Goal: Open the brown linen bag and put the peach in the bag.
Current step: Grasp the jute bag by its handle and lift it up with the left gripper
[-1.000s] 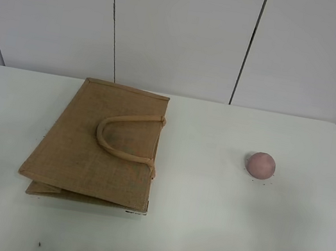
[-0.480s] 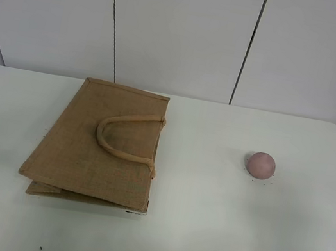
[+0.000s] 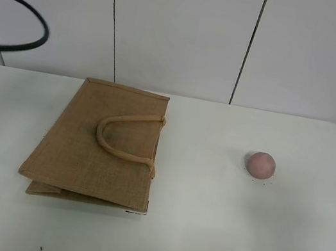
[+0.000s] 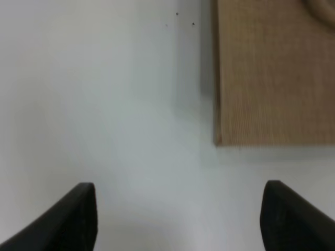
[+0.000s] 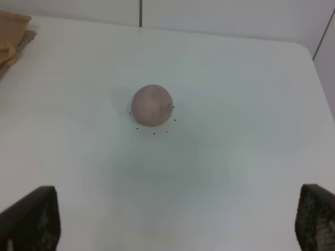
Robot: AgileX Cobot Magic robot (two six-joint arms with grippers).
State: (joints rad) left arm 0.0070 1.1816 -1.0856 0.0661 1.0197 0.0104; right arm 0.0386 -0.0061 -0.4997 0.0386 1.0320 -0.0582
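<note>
Brown linen bag (image 3: 96,142) lies flat and folded shut on the white desk (image 3: 200,235) in the high view, at about 9 o'clock from centre. Its beige handle (image 3: 125,137) is flopped back over the top panel. The mouth edge, where the handle is fixed, faces 3 o'clock. The peach (image 3: 260,164) sits at 3 o'clock from the bag, well apart from it, alone on the bare desk. Neither tool shows here; only a black cable (image 3: 19,44) loops in at 10 o'clock.

In the left wrist view the left tool (image 4: 180,217) is spread wide and holds nothing. It hangs over bare desk, just beside a corner of the brown linen bag (image 4: 272,73) and not touching it.

In the right wrist view the right tool (image 5: 172,219) is also wide and empty. The peach (image 5: 152,105) lies ahead of it, roughly on its centre line, and an edge of the bag (image 5: 10,36) shows far off.

The likely trouble is the bag: with the panels pressed together, a pull on the handle may drag the whole light bag over the smooth desk instead of parting the mouth. Even if lifted, the mouth may sag shut unless it is held. The peach is round, so an off-centre closing finger could send it rolling away. The cable could snag as the left arm reaches in.
</note>
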